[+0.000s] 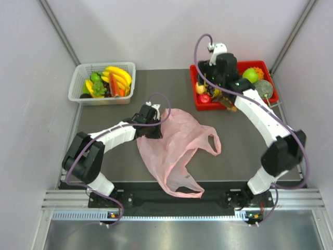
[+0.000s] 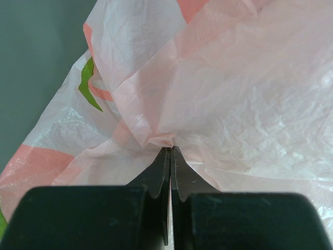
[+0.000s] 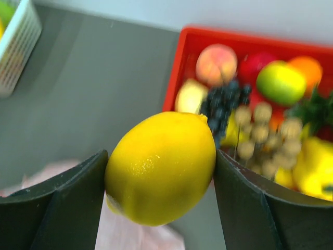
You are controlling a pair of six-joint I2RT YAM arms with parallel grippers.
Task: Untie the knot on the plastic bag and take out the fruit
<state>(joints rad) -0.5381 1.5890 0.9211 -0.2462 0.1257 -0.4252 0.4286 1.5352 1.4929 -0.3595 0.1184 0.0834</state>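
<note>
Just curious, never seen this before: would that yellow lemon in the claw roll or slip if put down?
Probably rolls: the lemon is smooth and oval. Its glossy skin looks slippery, with the right gripper pressing only two sides. It holds shape squeezed, so likely stiff.

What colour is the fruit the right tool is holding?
Bright yellow. The lemon shows best in the right wrist view.

The plastic bag [image 1: 171,151] lies mid-counter [image 1: 234,166]; a basket [image 1: 104,100] sits behind it to the left, a tray [image 1: 265,65] of fruit [image 1: 251,74] behind right.
</note>
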